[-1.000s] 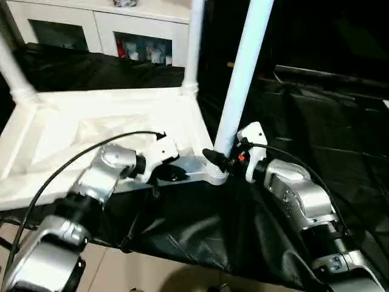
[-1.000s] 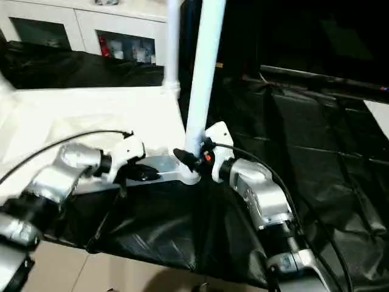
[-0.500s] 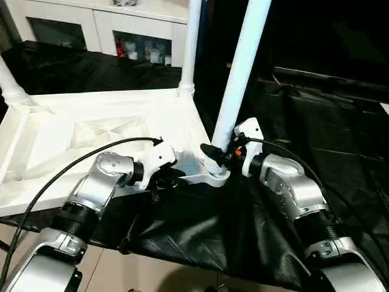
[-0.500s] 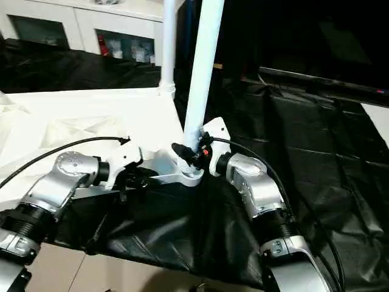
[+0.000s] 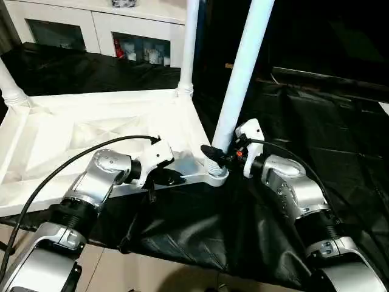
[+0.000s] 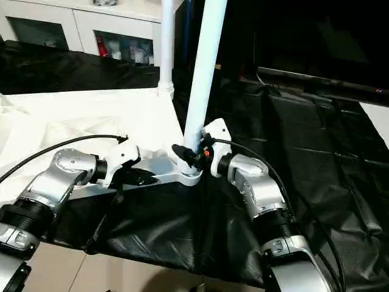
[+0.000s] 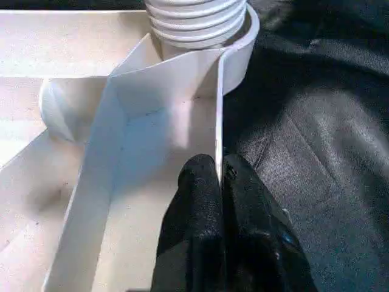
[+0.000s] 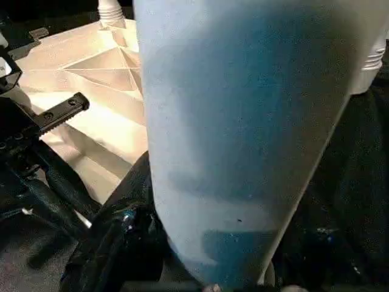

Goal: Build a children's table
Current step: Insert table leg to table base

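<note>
Now upturned white tabletop (image 5: 91, 131) on black sheet (image 5: 200, 225), left gripper (image 7: 220, 182) pinching its near rim, right gripper (image 5: 220, 157) clamped round leaning leg (image 5: 240, 79) above corner socket (image 5: 214, 173).

Left arm: silver forearm reaches forward and inward; left gripper (image 5: 172, 178) pinched closed on the tabletop (image 5: 91, 131) rim.
Right arm: bent inward; right gripper (image 5: 220, 153) clasps the leg (image 5: 243, 67) base.

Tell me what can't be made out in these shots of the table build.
- Tops of the near leg and far leg: cut off by the head views' upper edge.
- Tabletop's left side: cut by the picture edge.
- Right gripper's far finger: hidden behind the near leg.
- Cabinet contents: too small.
</note>
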Tool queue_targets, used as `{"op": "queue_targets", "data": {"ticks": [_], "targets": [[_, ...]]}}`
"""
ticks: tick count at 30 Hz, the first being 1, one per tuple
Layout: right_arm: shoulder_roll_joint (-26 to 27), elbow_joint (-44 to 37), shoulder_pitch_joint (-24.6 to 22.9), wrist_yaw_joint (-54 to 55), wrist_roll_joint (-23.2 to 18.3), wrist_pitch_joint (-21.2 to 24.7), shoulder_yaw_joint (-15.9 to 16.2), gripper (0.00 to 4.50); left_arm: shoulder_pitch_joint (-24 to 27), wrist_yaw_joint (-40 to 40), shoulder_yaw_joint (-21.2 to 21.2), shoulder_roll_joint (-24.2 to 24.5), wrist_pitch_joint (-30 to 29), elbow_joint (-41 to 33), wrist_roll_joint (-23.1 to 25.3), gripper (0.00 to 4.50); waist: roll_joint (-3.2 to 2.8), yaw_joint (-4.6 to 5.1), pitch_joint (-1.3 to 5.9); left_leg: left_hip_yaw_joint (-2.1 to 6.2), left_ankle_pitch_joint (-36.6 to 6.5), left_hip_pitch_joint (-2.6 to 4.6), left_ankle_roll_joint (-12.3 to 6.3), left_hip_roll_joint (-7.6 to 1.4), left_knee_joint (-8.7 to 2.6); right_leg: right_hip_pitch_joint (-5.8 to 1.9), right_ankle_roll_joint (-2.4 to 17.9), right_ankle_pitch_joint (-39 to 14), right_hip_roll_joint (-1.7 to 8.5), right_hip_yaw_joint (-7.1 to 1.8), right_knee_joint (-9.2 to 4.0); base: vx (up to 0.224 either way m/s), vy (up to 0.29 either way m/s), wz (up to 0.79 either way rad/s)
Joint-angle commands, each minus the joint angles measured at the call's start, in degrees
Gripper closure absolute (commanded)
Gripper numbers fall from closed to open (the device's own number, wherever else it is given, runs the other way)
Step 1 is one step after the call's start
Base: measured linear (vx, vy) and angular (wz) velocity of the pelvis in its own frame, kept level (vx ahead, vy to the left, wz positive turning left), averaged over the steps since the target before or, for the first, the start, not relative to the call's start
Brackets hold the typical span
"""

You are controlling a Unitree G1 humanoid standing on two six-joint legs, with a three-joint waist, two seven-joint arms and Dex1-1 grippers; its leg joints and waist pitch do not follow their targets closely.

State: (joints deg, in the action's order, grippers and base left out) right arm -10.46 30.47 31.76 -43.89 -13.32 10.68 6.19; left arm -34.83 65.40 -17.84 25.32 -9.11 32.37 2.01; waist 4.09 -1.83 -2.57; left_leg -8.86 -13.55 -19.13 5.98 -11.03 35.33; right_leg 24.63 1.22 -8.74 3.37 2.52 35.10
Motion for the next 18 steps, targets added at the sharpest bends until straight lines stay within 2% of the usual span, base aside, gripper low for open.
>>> {"op": "queue_targets", "data": {"ticks": [1, 14, 15, 16, 18], "targets": [[-1.06, 1.62, 0.12, -0.04, 1.25, 0.86, 0.24, 2.61, 0.6, -0.25, -2.19, 1.15, -0.42, 2.32, 3.19, 4.5, -1.18, -0.2, 3.15, -0.03, -9.33, -0.82, -0.41, -1.47, -5.08, -3.83, 11.09, -17.19, 3.86, -2.38, -4.1, 0.0, 0.0, 0.0], [-2.67, 0.76, -0.44, -1.12, 1.37, 2.22, -0.12, 2.61, -0.32, 1.53, -0.7, 1.48, 0.26, 2.62, 1.04, 4.5, -0.93, -0.09, 3.08, -0.09, -9.68, -0.8, -0.64, -1.43, -5.13, -3.72, 10.22, -19.79, 3.86, -2.39, -4.44, 0.0, 0.0, 0.0], [-2.69, 0.38, -0.52, -1.2, 1.28, 2.46, -0.14, 2.61, -0.32, 1.53, -0.53, 1.53, 0.23, 2.67, 0.85, 4.5, -0.67, -0.02, 3.1, -0.13, -9.55, -0.83, -0.69, -1.44, -5.1, -3.71, 10.21, -19.62, 3.82, -2.39, -4.46, 0.0, 0.0, 0.0], [-2.68, 0.1, -0.56, -1.34, 1.15, 2.69, -0.19, 2.61, -0.38, 1.48, -0.42, 1.54, 0.2, 2.81, 0.69, 4.5, -0.79, -0.07, 3.11, -0.1, -9.18, -0.8, -0.74, -1.46, -5.13, -3.74, 10.33, -19.15, 3.85, -2.4, -4.37, 0.0, 0.0, 0.0], [-2.65, -0.4, -0.66, -1.56, 0.97, 3.02, -0.18, 2.61, -0.43, 1.38, -0.37, 1.67, 0.44, 3.1, 0.69, 4.5, -0.52, -0.1, 3.05, -0.15, -8.74, -0.83, -1.0, -1.44, -5.13, -3.71, 10.34, -19.25, 3.87, -2.4, -4.36, 0.0, 0.0, 0.0]]}}
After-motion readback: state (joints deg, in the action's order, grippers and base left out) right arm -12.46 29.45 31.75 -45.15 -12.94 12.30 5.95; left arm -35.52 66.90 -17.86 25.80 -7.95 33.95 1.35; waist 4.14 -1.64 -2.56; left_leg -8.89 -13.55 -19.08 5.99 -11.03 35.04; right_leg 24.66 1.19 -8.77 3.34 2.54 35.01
